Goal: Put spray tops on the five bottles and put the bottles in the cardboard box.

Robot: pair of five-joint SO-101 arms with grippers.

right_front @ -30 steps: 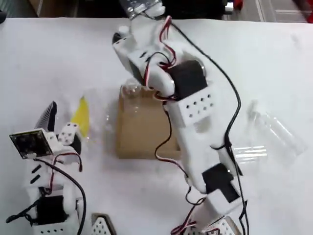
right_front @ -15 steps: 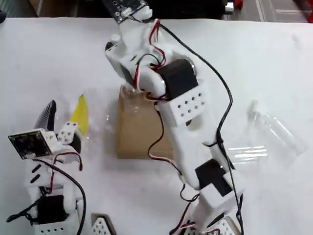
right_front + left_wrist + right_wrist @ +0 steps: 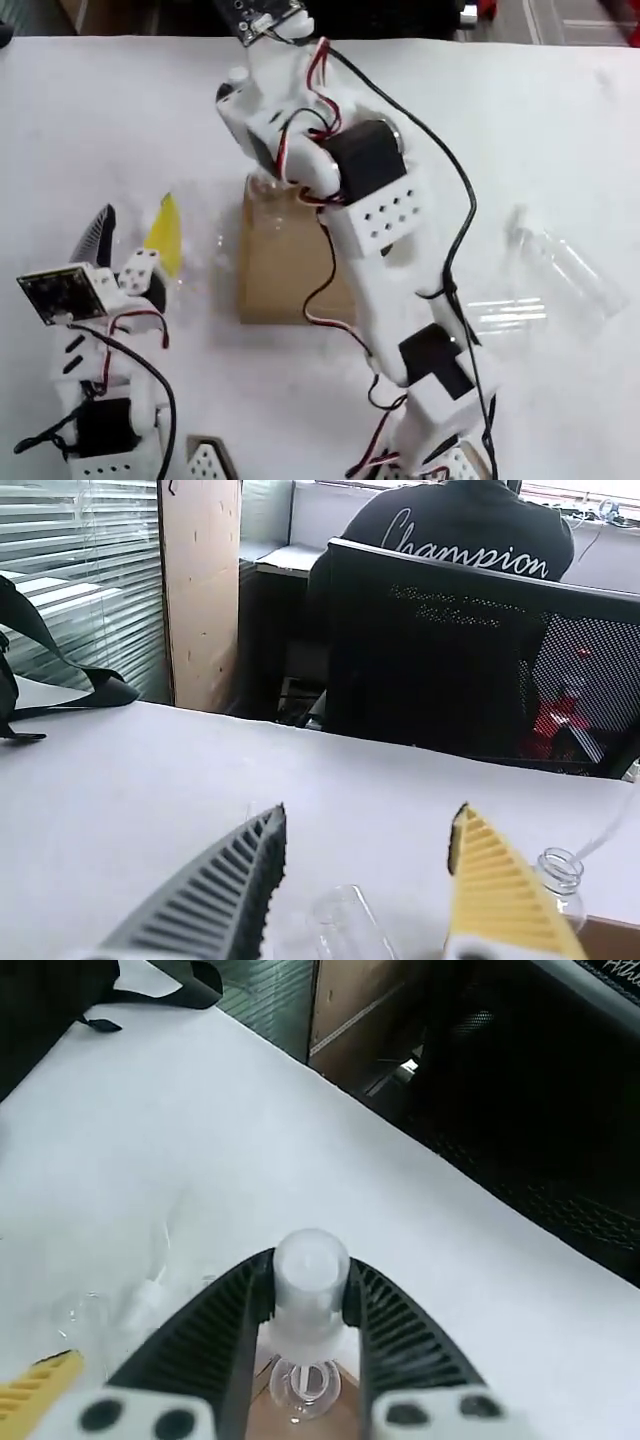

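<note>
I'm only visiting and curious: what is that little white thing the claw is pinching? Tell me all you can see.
It is a spray top, of whitish, slightly see-through plastic: a rounded head over a wider collar. The right claw is shut on it, black ribbed fingers pressing both sides. It is held upright, above the open mouth of a clear bottle, over the cardboard box.

Both arms are white shells with black motor blocks. The right arm (image 3: 385,265) has a plate dotted with holes (image 3: 392,208) and loose red, black and white cables (image 3: 325,75) — its end effector (image 3: 310,1260) has two black ribbed fingers (image 3: 200,1335). The left arm's (image 3: 105,405) end effector (image 3: 368,825) pairs a dark grey finger (image 3: 225,880) with a yellow one (image 3: 495,880).
</note>
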